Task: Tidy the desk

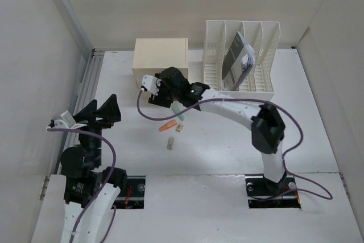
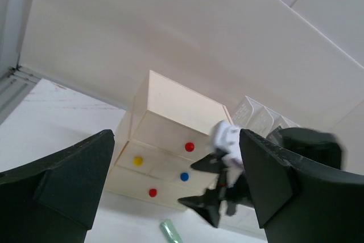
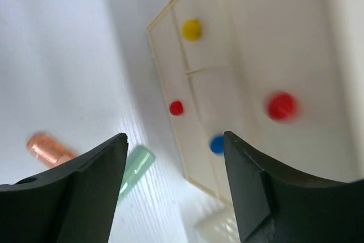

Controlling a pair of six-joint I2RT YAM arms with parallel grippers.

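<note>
1. Right gripper (image 3: 175,140) has its fingers spread with nothing between them. It hangs low just in front of the cream drawer box (image 1: 161,55), facing its coloured knobs (image 3: 191,29).
2. Left gripper (image 1: 101,112) is spread too and holds nothing. It is raised over the left side of the desk (image 1: 318,140) and aimed toward the drawer box.
3. The desk lies flat under both arms and fills most of the top view. Its long axis runs left to right, with the arm bases at its near edge.
4. Its surface is matte white. Pale panels wall it in at the left, back and right, and a metal rail (image 1: 85,89) runs along the left edge.
5. The drawer box and a white file rack (image 1: 213,44) stand side by side at the back edge. A dark booklet (image 1: 236,58) leans in one rack slot.
6. A mint tube (image 3: 136,166), an orange cylinder (image 1: 168,124) and two small beige pieces (image 1: 170,143) lie near the middle, in front of the drawer box.
7. Bare surface shows on the right half and in the far left corner.
</note>
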